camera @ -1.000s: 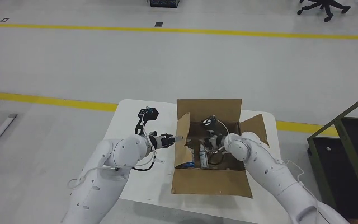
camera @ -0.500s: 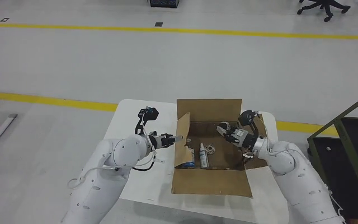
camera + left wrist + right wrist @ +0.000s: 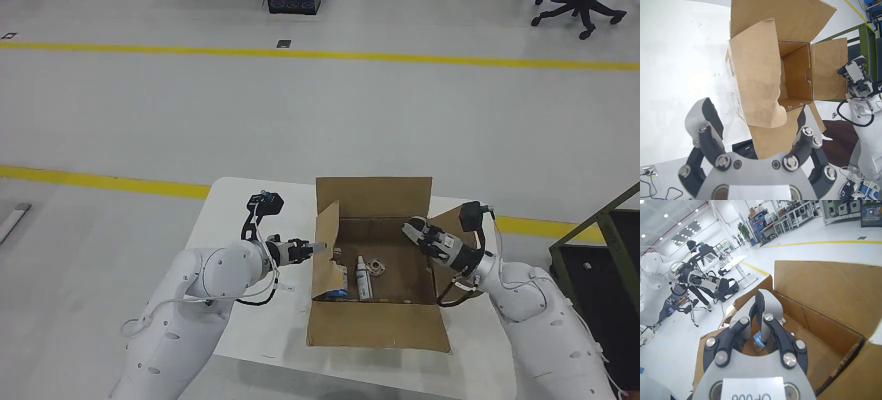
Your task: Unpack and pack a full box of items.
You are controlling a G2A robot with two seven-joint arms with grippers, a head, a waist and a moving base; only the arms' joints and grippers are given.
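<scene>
One change: your right gripper [image 3: 415, 232], fingers pressed together and empty, has risen over the far right part of the box [image 3: 375, 325]; your left gripper [image 3: 318, 246] stays spread open.

The box [image 3: 375, 325] sits on the table [image 3: 228, 215], a bit to the right of the middle. In the box, on the bottom, a bottle [image 3: 362, 280] lies near the middle. A small round part [image 3: 376, 266] is just right of it. Another bottle [image 3: 338, 293] lies in the near left corner. The left gripper [image 3: 318, 246] is just outside the box, beside the left flap [image 3: 327, 272]. The right gripper [image 3: 413, 231] is over the far right part of the box.
</scene>
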